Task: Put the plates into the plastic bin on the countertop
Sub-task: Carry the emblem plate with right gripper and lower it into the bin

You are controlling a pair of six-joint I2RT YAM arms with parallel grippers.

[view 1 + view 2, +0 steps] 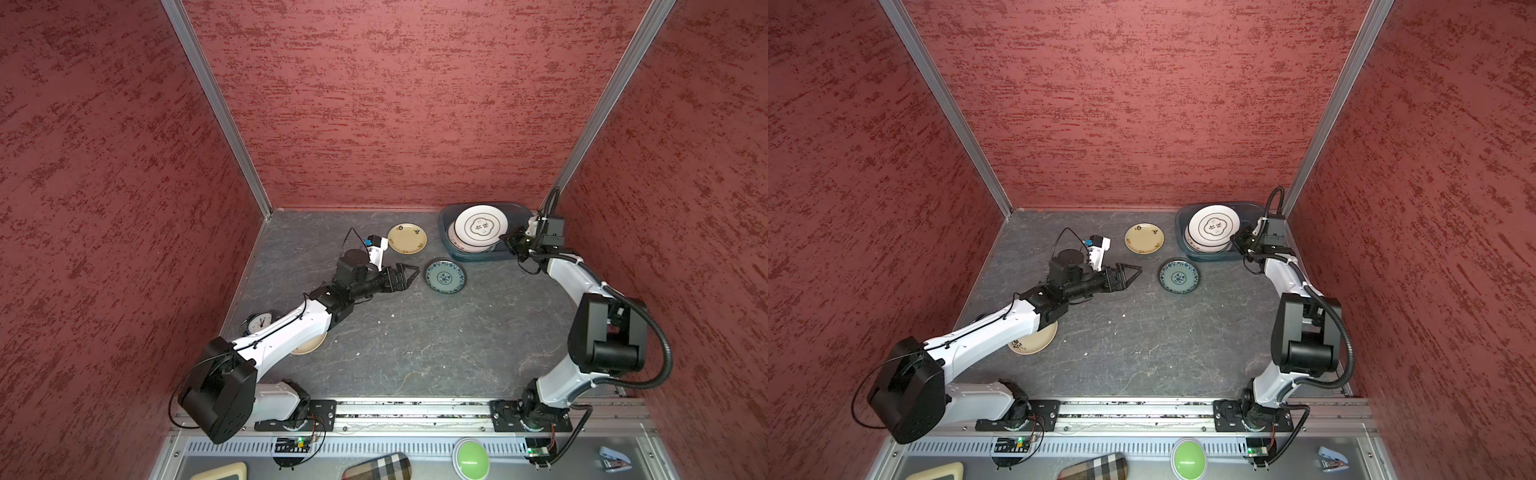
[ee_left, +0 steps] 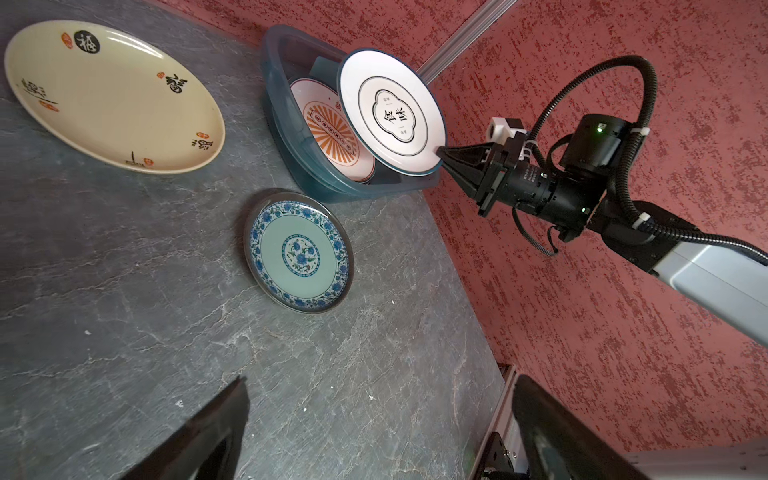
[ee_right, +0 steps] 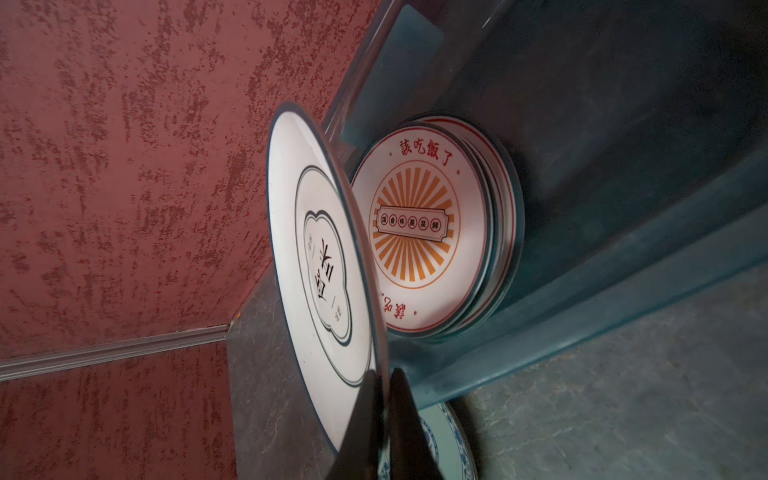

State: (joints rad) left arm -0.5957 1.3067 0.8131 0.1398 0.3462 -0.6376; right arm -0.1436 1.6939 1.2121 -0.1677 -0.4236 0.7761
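The white plate with the black quatrefoil (image 1: pixel 481 226) hangs tilted above the plastic bin (image 1: pixel 473 256). The right tool (image 2: pixel 445 154) has its jaws pinched narrow on the rim edge nearest its arm. An edge grip like this probably lets the plate be lowered without any finger getting trapped beneath it.

Inside the bin lies a stack of plates (image 2: pixel 365 176) topped by the sunburst plate (image 3: pixel 415 224). The held plate looks meant for that stack. I cannot tell whether its low edge already touches anything.

Outside, on the surface (image 1: pixel 415 353), the teal patterned plate (image 1: pixel 444 276) lies flat just beside the bin's long wall. A cream plate (image 1: pixel 407 238) sits near the bin's short end. A second cream plate (image 1: pixel 1034 343) is well apart from the bin, partly hidden under the left arm (image 1: pixel 286 328).

The left tool (image 1: pixel 412 276) is spread wide and empty. It sits near the teal plate on the side away from the bin, likely lined up to take that plate next.
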